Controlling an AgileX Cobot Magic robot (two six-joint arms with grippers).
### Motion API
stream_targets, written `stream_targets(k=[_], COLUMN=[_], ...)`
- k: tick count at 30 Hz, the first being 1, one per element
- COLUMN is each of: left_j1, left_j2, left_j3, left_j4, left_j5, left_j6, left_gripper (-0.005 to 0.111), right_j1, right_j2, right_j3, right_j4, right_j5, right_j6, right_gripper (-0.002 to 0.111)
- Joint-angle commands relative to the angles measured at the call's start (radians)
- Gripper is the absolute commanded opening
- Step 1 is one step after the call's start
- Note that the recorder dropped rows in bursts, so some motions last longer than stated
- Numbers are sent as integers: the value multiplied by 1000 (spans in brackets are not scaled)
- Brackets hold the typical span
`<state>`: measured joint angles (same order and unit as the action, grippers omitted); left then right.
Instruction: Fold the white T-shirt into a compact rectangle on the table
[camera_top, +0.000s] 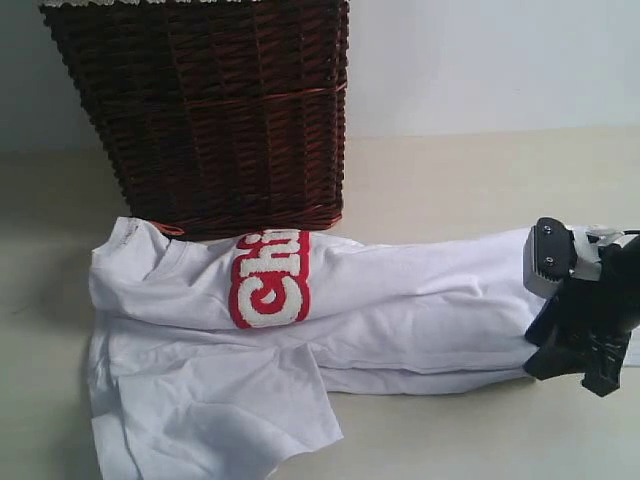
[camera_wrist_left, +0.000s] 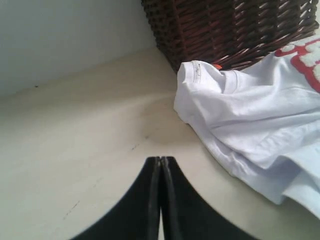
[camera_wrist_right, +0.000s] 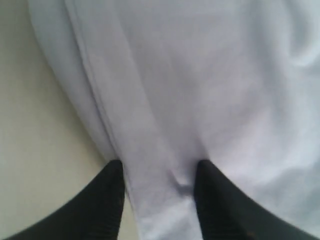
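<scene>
The white T-shirt (camera_top: 400, 300) lies on the table (camera_top: 480, 180), folded lengthwise into a long strip, with its red band of white letters (camera_top: 270, 280) up. One sleeve spreads toward the front left. My right gripper (camera_top: 540, 350) sits at the shirt's right end. In the right wrist view its jaws (camera_wrist_right: 159, 167) stand apart, with a fold of the shirt (camera_wrist_right: 200, 75) lying between them. My left gripper (camera_wrist_left: 161, 159) is shut on nothing above bare table (camera_wrist_left: 75, 150), apart from the shirt's collar (camera_wrist_left: 200, 75) and its orange tag (camera_wrist_left: 216, 66). It does not show in the exterior view.
A dark red-brown wicker basket (camera_top: 210, 110) stands at the back left, touching the shirt's far edge, and it also shows in the left wrist view (camera_wrist_left: 225, 25). A pale wall rises behind the table.
</scene>
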<state>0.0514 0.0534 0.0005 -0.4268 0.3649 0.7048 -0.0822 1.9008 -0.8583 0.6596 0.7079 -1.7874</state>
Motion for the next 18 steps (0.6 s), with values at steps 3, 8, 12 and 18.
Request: stream_targets(k=[3,8,12,18], left_j1=[2,2,2,2], left_j2=[-9,-9,-9,-9], left_j3=[0,0,0,0], left_j4=[0,0,0,0], left_j5=[-3,-3,-3,-3], left_j6=[1,1,1,1], left_gripper=[0,0,0,0], right_j1=[7,7,7,7], right_j2=[6,-25,-31,-31], right_j3=[16,16,16,16], right_j4=[-20,-42,-180,-296], right_j5=[-83,9,154,139], right_j6=[6,3,3,38], right_gripper=[2,0,0,35])
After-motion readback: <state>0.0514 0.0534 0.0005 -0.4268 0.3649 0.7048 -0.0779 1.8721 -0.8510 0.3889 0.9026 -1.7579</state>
